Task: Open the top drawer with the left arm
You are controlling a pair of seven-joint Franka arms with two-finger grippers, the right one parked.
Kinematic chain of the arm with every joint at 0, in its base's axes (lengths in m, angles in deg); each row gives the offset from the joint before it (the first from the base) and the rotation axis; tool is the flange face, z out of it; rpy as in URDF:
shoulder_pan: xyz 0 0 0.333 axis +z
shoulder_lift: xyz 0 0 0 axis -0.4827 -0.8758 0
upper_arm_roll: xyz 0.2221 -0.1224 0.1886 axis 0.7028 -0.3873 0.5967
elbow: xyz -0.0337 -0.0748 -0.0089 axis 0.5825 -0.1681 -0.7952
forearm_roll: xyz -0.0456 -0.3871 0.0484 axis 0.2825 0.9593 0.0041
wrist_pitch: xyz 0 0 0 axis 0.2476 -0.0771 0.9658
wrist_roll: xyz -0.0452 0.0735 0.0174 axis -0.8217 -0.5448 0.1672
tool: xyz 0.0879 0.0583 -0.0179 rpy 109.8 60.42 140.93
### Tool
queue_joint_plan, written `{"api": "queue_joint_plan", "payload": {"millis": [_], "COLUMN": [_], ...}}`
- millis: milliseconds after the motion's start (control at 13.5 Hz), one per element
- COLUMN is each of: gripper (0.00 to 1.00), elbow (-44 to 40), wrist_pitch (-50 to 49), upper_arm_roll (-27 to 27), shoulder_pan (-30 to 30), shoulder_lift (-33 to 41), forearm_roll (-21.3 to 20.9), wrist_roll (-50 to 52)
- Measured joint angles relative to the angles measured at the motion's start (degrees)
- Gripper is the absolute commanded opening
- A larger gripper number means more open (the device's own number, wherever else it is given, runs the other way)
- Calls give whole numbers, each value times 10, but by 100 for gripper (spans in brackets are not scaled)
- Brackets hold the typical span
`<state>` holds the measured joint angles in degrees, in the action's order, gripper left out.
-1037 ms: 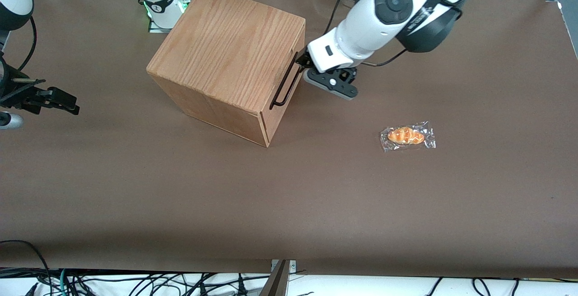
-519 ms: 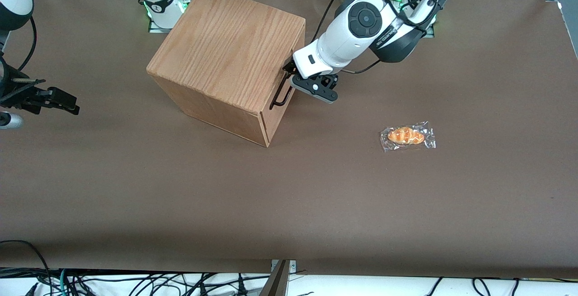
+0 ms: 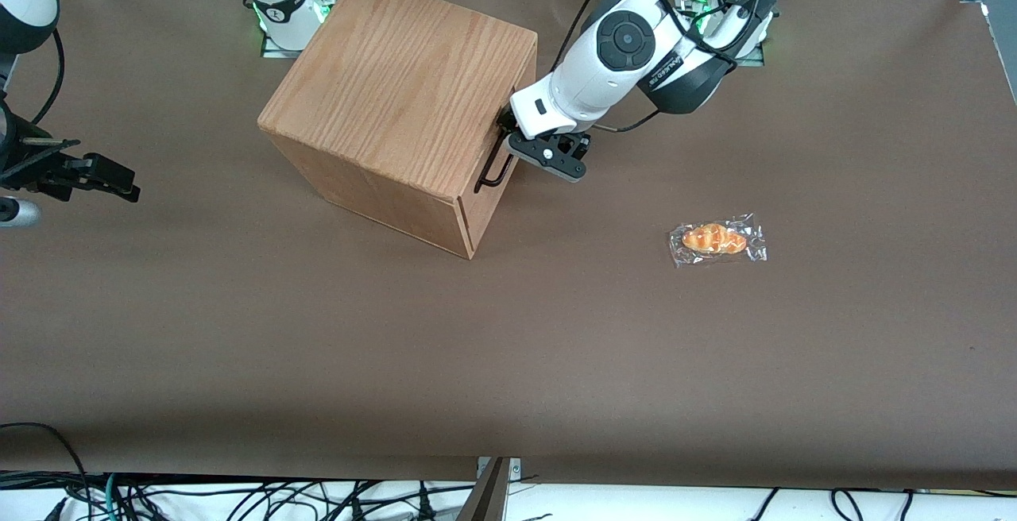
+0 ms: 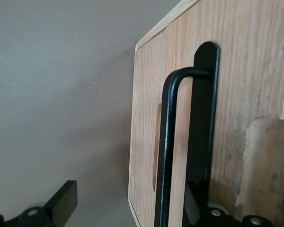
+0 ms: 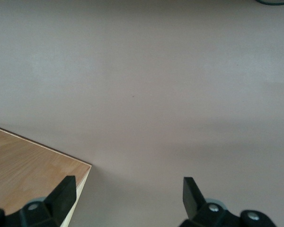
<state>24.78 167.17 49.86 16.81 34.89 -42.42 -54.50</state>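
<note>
The gripper (image 3: pixel 507 133) is pressed up against the face of the cabinet (image 3: pixel 397 84) that turns toward the working arm's end of the table (image 3: pixel 556 362). Its fingers are spread wide and hold nothing yet. In the wrist view the gripper (image 4: pixel 128 201) straddles the handle (image 4: pixel 164 151). One finger (image 4: pixel 61 203) stands out over the bare table and the other (image 4: pixel 195 203) is tucked in close to the wood by the handle's black backing strip. The thin bar runs between them, though closer to the inner finger. I'd say that spread is deliberate, since a wire bar is easiest to catch by bracketing it first and pinching afterwards.

The left arm (image 3: pixel 628 52) reaches in from above, pointing steeply down. That brings the wrist to the drawer (image 4: pixel 246 71) at a steep angle, so a pull would have to run straight out along its slide rather than lift or twist it. The drawer is shut, with its front flush in the cabinet just under the top edge. The handle (image 3: pixel 494 164) runs along that edge and stands slightly off the panel.

Out toward the working arm's end, nearer the front camera, a wrapped bun (image 3: pixel 717 240) lies on the table. It is well apart from the cabinet and, as far as I can judge, roughly on the line the drawer would slide along.

By my reckoning the task has barely begun: the fingers have yet to close on the bar, and then comes the pull.
</note>
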Motion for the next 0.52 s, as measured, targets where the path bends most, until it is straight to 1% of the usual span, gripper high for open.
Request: {"api": "queue_joint_plan", "payload": {"millis": [148,370,519], "gripper": [100,100,100], "elbow": [4,9,12], "wrist_pitch": [2,2,4], "upper_arm_roll": [0,0,1], "shoulder_pan": [0,0,0], "shoulder_lift": [-1,-3,-3], "forearm_roll": [-4,-33,-36], "wrist_roll": [0,0,0]}}
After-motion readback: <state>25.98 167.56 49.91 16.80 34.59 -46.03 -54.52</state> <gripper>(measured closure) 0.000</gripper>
